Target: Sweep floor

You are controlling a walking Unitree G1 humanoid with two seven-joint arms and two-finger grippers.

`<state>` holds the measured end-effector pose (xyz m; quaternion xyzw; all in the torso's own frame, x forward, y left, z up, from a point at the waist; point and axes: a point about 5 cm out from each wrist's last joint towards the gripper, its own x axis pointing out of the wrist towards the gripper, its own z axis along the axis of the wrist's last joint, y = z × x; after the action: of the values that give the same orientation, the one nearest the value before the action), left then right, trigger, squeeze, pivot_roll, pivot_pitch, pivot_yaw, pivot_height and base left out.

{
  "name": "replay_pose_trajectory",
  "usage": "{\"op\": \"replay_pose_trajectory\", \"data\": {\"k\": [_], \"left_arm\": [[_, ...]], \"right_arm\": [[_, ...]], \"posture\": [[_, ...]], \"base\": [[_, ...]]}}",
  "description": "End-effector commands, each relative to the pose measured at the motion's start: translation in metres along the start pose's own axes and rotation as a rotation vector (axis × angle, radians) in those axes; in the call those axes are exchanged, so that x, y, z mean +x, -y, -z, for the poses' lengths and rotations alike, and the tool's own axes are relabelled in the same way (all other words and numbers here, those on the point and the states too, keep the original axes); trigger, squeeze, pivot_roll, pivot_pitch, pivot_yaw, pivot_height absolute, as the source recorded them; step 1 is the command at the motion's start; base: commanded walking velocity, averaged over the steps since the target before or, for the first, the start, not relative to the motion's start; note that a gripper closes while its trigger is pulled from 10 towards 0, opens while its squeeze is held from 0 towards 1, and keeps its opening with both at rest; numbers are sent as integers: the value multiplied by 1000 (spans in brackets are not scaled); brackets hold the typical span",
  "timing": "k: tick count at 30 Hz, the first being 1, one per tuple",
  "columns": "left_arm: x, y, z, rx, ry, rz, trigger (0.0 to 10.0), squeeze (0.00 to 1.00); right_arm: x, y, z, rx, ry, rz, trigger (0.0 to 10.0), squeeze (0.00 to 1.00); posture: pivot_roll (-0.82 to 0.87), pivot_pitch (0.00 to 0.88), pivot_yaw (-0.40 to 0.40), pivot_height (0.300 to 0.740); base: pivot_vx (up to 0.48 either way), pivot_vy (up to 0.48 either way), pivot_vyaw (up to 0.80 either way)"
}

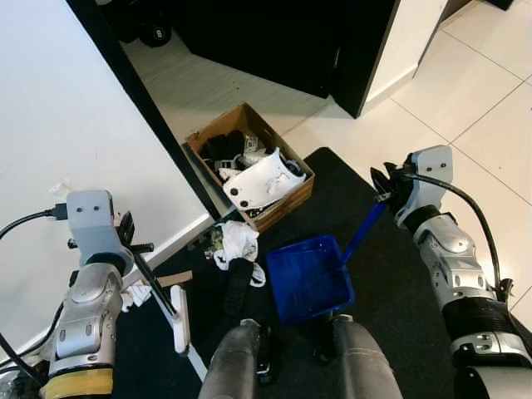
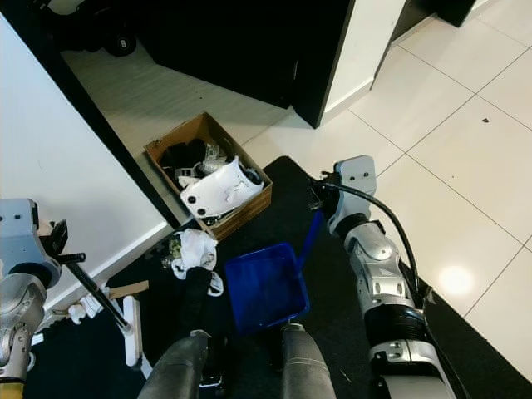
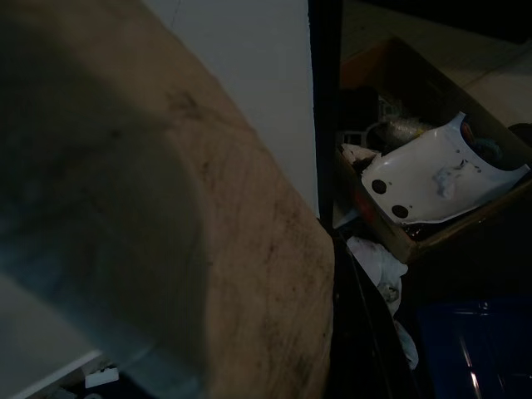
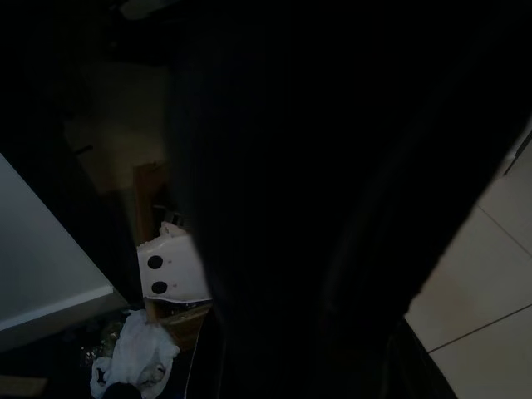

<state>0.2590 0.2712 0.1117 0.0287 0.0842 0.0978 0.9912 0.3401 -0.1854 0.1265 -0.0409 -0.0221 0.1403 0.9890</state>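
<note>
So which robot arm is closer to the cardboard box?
Right, though not by much. The right pincer holds the blue dustpan's handle beside the cardboard box; the left pincer sits by the wall, gripping the broom handle.

A bright blue dustpan (image 1: pixel 309 278) is lying on a black mat (image 1: pixel 366 191). Beside the mat, a brown cardboard box (image 1: pixel 293 198) is holding a white shell (image 1: pixel 262 183); pale cream floor tiles (image 1: pixel 482 108) are surrounding it.

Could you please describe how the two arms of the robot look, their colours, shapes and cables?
Both arms are silver metal in rounded segments with black joint bands. Each ends in a pale grey boxy wrist block with black gripper parts: left gripper, right gripper. A black cable loops from each wrist block. The left arm shows a yellowish band low down.
</note>
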Motion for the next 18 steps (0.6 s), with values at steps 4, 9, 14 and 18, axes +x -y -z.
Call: {"op": "replay_pose_trajectory", "data": {"k": [4,9,14,18], "left_arm": [[-5,-7,0,22,-2,-29,10000,0],[-6,-7,0,22,-3,-28,10000,0],[-6,-7,1,24,-5,-26,10000,0],[-7,-7,1,27,-5,-27,10000,0]], "right_arm": [[3,-7,-1,-30,22,-21,10000,0],[5,-11,2,-40,24,-24,10000,0],[5,-13,6,-30,15,-19,10000,0],[6,-17,12,-26,6,-14,10000,0]], "posture": [[44,321,53,740],[50,324,56,740],[55,325,59,740],[62,327,60,740]], "base": [[0,0,0],[0,0,0],[0,0,0],[0,0,0]]}}
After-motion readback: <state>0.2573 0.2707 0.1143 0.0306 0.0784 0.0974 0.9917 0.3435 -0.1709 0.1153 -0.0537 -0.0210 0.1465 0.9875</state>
